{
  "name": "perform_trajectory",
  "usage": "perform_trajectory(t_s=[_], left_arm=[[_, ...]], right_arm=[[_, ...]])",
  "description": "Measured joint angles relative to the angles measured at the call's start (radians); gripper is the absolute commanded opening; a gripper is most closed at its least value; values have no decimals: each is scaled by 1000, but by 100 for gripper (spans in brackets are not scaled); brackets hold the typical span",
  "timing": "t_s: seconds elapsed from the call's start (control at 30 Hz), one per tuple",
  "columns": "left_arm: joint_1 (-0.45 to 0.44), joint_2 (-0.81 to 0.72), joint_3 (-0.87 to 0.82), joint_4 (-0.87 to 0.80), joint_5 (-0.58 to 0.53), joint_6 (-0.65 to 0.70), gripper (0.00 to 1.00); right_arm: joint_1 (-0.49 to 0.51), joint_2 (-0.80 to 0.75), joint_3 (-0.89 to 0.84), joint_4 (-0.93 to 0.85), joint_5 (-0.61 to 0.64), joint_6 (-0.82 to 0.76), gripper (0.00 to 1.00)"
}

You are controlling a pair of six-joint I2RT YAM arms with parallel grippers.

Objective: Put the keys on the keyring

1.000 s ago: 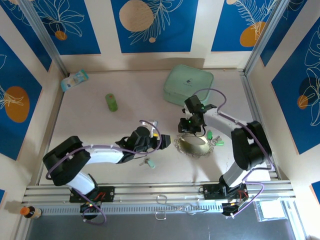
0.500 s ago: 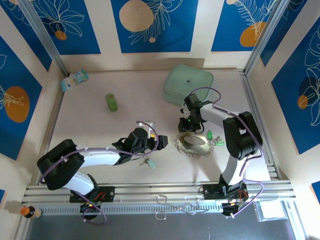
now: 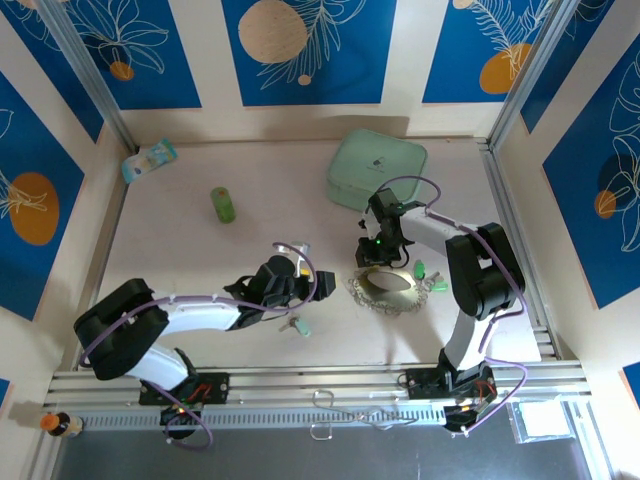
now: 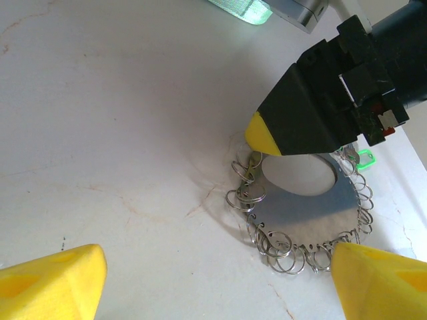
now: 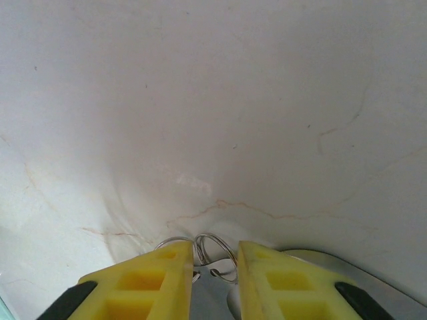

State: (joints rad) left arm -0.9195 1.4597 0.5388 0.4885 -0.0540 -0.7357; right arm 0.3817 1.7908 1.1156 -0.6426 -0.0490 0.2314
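The keyring (image 3: pixel 385 290) lies flat right of centre: a silvery oval plate (image 4: pixel 307 213) edged with small split rings. My right gripper (image 3: pixel 372 256) stands tip-down on its far-left edge, its yellow fingers (image 5: pixel 143 283) part open around a small upright split ring (image 5: pixel 217 257) of the keyring. One finger of it shows in the left wrist view (image 4: pixel 267 137). My left gripper (image 3: pixel 303 280) hovers left of the keyring, jaws wide open and empty (image 4: pixel 213 287). One green-headed key (image 3: pixel 298 325) lies near it; two more keys (image 3: pixel 428 278) lie right of the keyring.
A mint-green square case (image 3: pixel 378 168) sits at the back, just beyond the right arm. A green cylinder (image 3: pixel 222 205) stands at the back left, with a pale packet (image 3: pixel 150 160) in the far-left corner. The white tabletop (image 3: pixel 200 260) carries faint cracks.
The right arm swung its elbow in and lowered its gripper onto the keyring's edge, the fingers narrowing slightly round a split ring. The left gripper drew back a little to the left.
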Motion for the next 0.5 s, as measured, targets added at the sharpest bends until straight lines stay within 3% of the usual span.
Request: perform_trajectory(t_s=[0.17,0.5], left_arm=[[0,0,0,0,0,0,87],[0,0,0,0,0,0,87]], right_arm=[[0,0,0,-3,28,-3,32],[12,14,9,-13,37,-16,26]])
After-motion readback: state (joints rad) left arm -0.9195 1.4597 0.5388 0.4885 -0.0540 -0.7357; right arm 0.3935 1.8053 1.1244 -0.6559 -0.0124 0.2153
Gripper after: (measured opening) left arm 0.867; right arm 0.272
